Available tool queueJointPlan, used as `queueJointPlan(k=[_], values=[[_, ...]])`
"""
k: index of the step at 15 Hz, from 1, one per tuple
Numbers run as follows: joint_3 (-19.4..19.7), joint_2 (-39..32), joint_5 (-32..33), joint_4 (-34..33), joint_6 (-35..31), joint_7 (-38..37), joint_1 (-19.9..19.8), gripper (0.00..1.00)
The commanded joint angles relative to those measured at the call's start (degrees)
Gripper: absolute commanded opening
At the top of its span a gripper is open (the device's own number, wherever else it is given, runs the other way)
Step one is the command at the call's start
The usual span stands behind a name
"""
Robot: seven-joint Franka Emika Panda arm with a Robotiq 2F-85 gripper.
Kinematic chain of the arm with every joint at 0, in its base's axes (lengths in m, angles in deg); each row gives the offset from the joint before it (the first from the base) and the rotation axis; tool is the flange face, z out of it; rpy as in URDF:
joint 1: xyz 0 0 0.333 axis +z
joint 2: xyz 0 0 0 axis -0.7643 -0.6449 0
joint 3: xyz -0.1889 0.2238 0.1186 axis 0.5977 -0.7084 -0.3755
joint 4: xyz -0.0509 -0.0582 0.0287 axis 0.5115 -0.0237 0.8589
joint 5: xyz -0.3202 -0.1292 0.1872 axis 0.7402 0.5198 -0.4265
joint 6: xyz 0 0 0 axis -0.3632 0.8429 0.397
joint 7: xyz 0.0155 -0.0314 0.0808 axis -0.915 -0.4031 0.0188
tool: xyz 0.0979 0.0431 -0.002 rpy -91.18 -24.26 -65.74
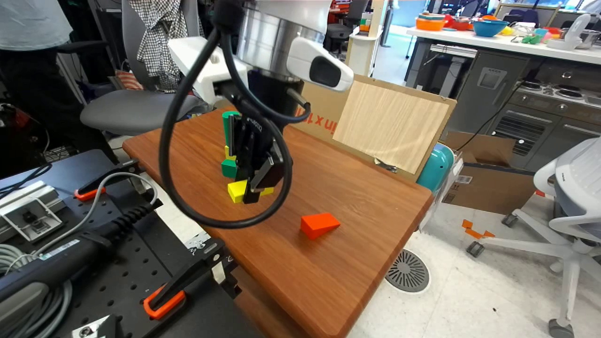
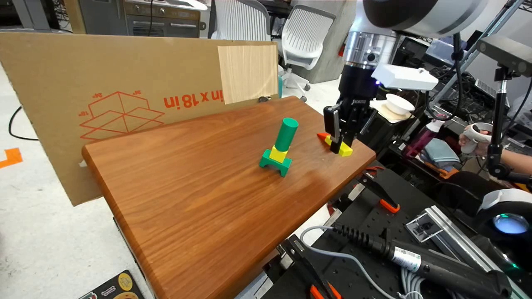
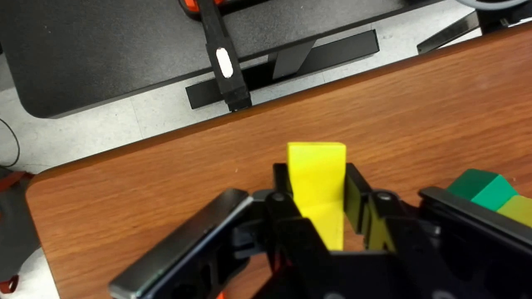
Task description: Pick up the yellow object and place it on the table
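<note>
End effector gripping yellow block: bright, oblong.

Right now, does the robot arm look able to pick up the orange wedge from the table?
Probably not: the tool looks closed on the yellow block and would have to release that first. Otherwise, the way seems free: the orange wedge sits on the table with nothing on top of it.

Robotics lab, apparently: robot arm, perforated black bench with clamp, wheeled chair, stove in background.
</note>
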Motion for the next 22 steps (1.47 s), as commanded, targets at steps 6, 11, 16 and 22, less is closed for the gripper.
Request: queueJointPlan(k=[6,11,16,22], values=[[-0.5,-9.8,-0.9,-7.4,-4.0,0.6,-0.1,0.08],[-0.7,-11.4,0.1,-9.8,-3.8,0.3,0.8,0.59],[-1.3,-8.7,0.4,-7.8,-4.7,1.4,1.3,0.95],[-1.5,6.2,3.7,3.6,-10.4,1.4,3.7,1.0]])
